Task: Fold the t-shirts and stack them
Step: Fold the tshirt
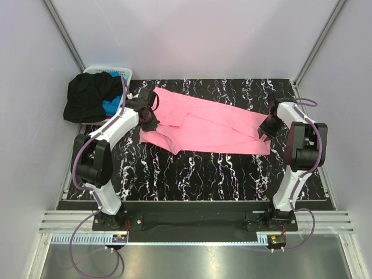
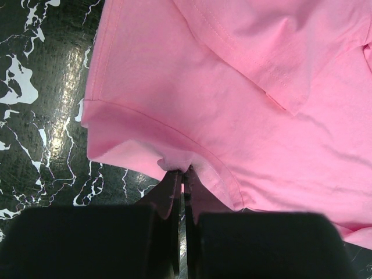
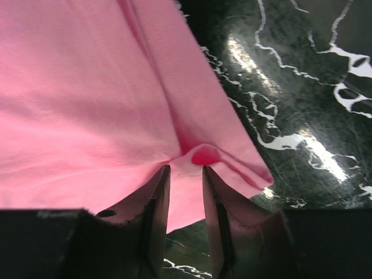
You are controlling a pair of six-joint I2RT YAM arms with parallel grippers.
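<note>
A strip of bare sheet metal [image 1: 192,261] and a ribbed aluminium rail [image 1: 192,224] run along the near edge, where the two arms are bolted down and purple cables [image 1: 78,256] loop from their bases. Beyond them lies the table [image 1: 197,174], a glossy black slab veined with white like marble, catching glare from overhead light in both wrist views. Plain white walls [image 1: 192,35] close in the far side and both flanks, with slim metal posts at the far corners. The pink shirt [image 1: 215,125] lies stretched left to right across the far half of the table, partly folded over itself along its length. The left claw [image 1: 148,119], jaws pressed together, pinches the shirt's left end at a seamed edge. The right claw [image 1: 264,129], jaws narrowly apart, straddles a bunched fold of the hem at the right end, the cloth puckering toward its tips. At the far left corner a white basket [image 1: 110,71] sits at the table's edge, the black shirt [image 1: 87,99] spilling over its near rim and the blue shirt [image 1: 109,106] showing as a small patch beside it.
</note>
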